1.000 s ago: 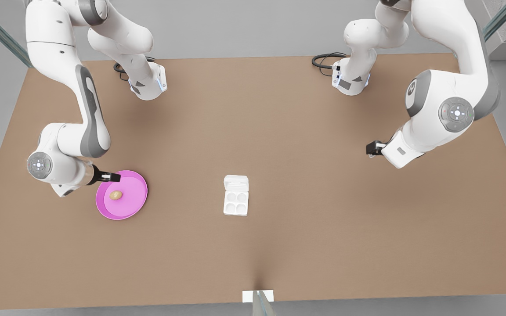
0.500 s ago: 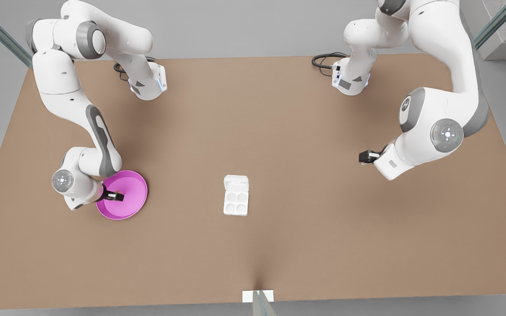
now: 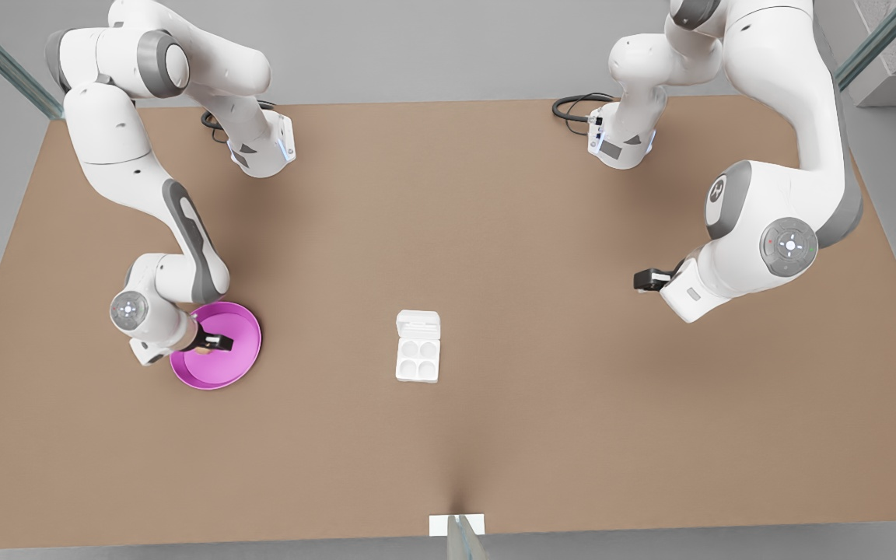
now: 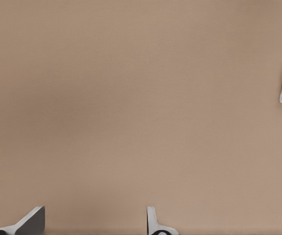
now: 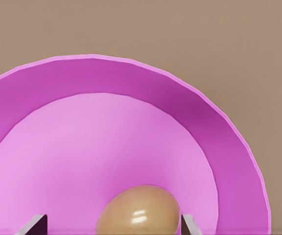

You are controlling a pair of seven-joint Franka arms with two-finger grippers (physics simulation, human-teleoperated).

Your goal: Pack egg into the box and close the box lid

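1. Even, bright, diffuse illumination; soft shadows pool on the table (image 3: 495, 233) beneath each arm.
2. A small specular glint marks the egg (image 5: 140, 211).
3. Renders sharp throughout, without blur or edge distortion.

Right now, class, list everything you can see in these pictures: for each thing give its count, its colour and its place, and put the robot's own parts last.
egg: one, tan-brown, on the plate, between the right gripper's fingers.
plate: one, pink, at the front view's left.
box: one, white, mid-table, four empty cups.
box lid: one, white, open.
table: one, brown.
right gripper: one, open, low over the plate.
left gripper: one, open, waiting at the front view's right.
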